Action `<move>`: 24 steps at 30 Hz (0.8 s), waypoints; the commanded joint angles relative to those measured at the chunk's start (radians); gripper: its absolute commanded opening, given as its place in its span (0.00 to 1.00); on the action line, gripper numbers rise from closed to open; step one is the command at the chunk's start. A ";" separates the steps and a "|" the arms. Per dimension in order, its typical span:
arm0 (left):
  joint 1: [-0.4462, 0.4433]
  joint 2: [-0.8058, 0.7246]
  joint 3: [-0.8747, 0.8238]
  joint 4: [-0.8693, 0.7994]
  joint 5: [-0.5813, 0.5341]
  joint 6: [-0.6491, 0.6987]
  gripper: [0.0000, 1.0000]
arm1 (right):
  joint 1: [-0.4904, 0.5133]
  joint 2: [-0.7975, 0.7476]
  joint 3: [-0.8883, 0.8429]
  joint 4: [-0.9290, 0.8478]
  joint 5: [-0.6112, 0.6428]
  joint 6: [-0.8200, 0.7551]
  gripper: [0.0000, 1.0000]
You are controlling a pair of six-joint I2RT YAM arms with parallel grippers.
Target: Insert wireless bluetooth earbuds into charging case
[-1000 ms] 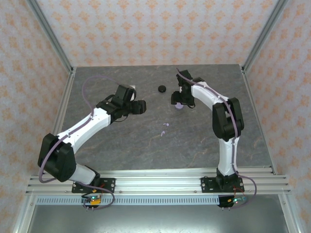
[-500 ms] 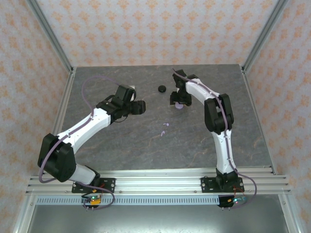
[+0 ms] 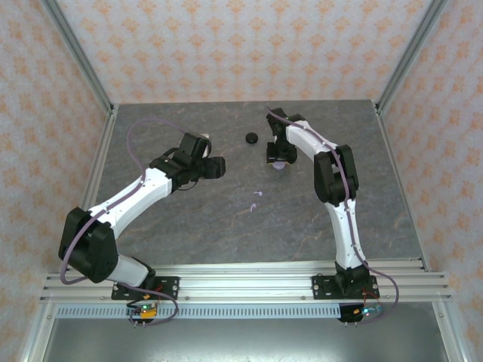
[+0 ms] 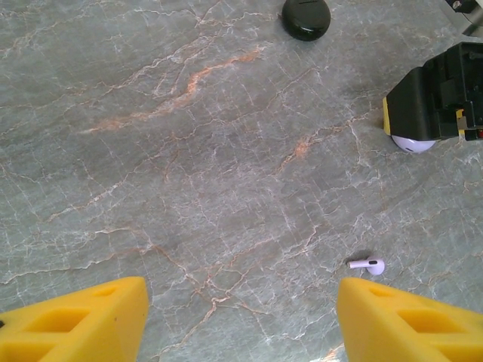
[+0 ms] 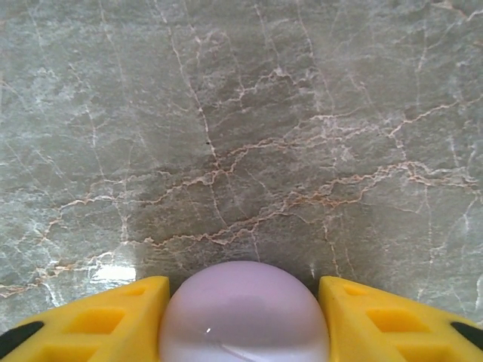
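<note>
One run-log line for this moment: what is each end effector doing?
left end effector: open, empty, above table | right end effector: closed on lilac case | lilac earbud: loose on table | black case: free

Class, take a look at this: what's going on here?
The right gripper straddles a round lilac case, seemingly gripping it. The left gripper is open and empty above the table. A lilac earbud lies loose nearby; a black case sits farther back.
</note>
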 commanded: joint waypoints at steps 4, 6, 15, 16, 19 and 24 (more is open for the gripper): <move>-0.007 -0.017 -0.017 -0.009 -0.021 -0.013 0.67 | 0.048 0.011 0.009 -0.032 0.010 -0.034 0.48; -0.007 -0.019 -0.021 -0.005 -0.019 -0.017 0.67 | 0.064 -0.001 -0.006 -0.023 -0.001 -0.048 0.48; -0.007 -0.018 -0.029 0.007 -0.007 -0.028 0.67 | 0.151 -0.044 -0.076 0.023 -0.049 -0.096 0.48; -0.007 -0.019 -0.030 0.006 -0.007 -0.030 0.67 | 0.161 -0.044 -0.080 0.026 -0.050 -0.098 0.49; -0.006 -0.019 -0.033 0.007 -0.003 -0.030 0.67 | 0.174 -0.044 -0.083 0.032 -0.055 -0.096 0.49; -0.007 -0.020 -0.049 0.029 0.012 -0.044 0.67 | 0.177 -0.059 -0.081 0.035 -0.065 -0.092 0.57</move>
